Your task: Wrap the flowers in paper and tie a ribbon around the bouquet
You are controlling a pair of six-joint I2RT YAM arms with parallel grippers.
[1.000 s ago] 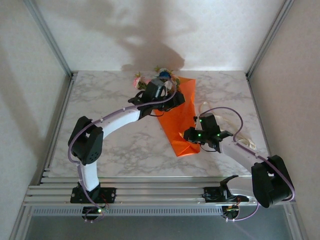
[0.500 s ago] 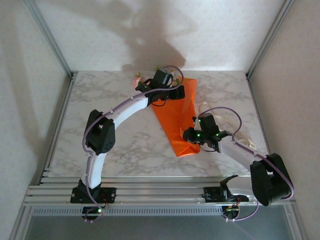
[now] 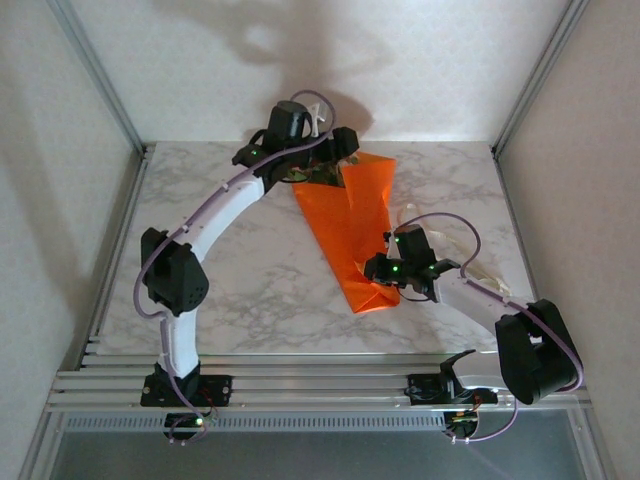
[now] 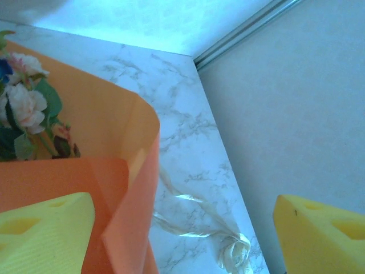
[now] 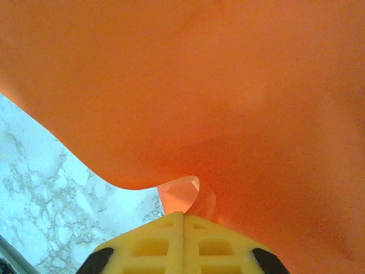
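Right claw (image 5: 182, 216) pinches the narrow end of the paper (image 3: 350, 225), likely anchoring the wrap, while left claw (image 4: 182, 205) hangs open.

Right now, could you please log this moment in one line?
left hand: open | right hand: shut on paper | ribbon: loose on table

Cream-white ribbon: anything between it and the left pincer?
Nothing visible. In the left wrist view the thin cream-white fabric ribbon lies bare on the marble table, beside the raised edge of the orange wrapping paper.
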